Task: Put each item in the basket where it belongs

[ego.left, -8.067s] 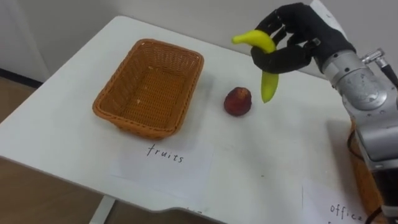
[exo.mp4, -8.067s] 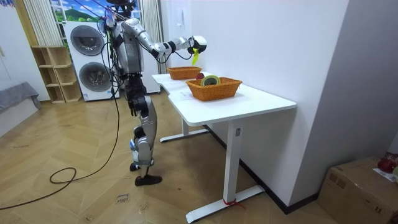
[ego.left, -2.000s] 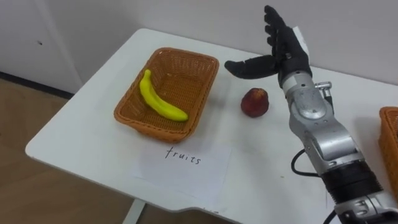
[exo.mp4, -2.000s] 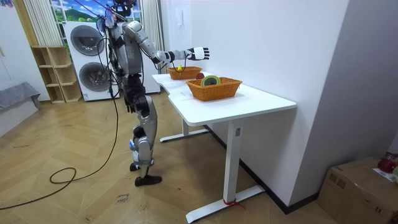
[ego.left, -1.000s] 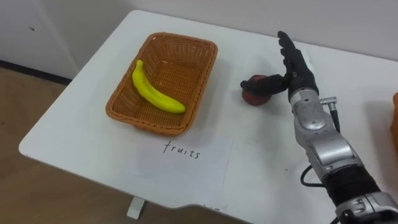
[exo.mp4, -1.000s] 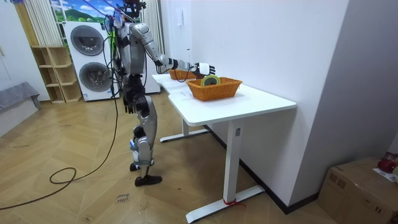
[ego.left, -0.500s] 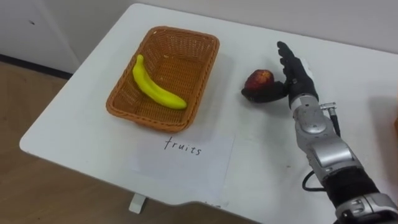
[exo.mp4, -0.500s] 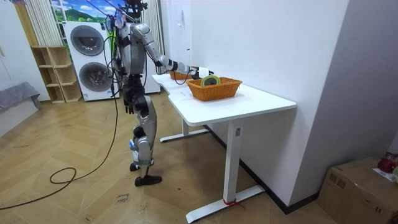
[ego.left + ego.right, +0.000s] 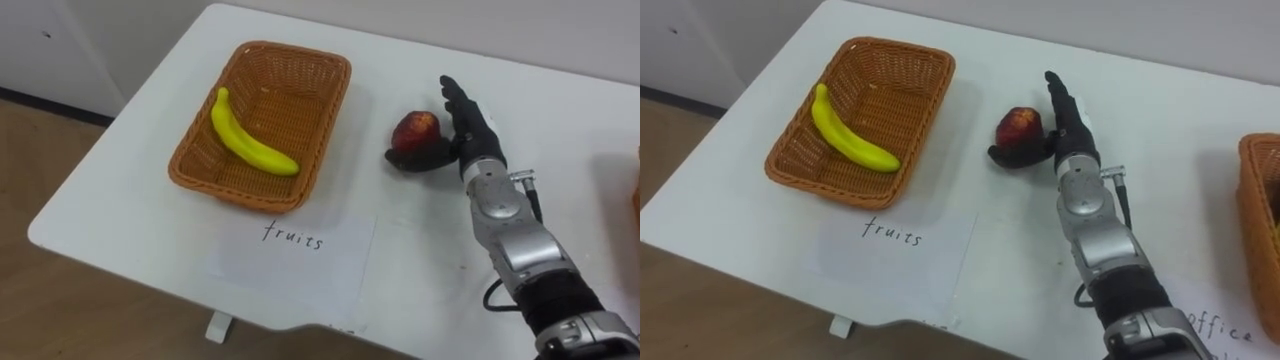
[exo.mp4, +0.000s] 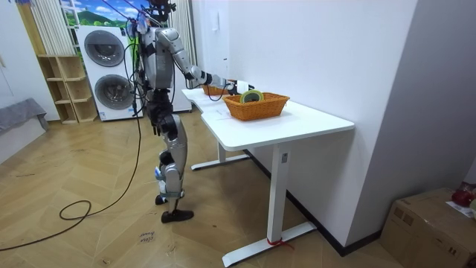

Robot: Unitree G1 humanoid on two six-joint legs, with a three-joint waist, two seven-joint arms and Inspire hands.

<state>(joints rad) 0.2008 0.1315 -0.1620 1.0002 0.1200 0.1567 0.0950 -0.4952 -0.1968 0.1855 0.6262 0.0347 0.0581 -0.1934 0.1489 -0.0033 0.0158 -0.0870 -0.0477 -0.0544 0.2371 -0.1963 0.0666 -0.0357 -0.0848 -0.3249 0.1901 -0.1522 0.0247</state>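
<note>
Left hand: you see it hanging by the robot's side in the room view; too small to tell its state.
Fruit basket: woven, orange-brown, a rounded box.
Banana: smooth, yellow, inside the fruit basket, one tip toward 11 o'clock.
Paper: flat white sheet at the basket's 6 o'clock.
Apple: round, red, on the table; the thumb hides its near side.
Right hand: released, fingers straight at the apple's 3 o'clock.
Second basket: cut off at 3 o'clock.
Table: smooth, white.
Floor: brown wood.
</note>
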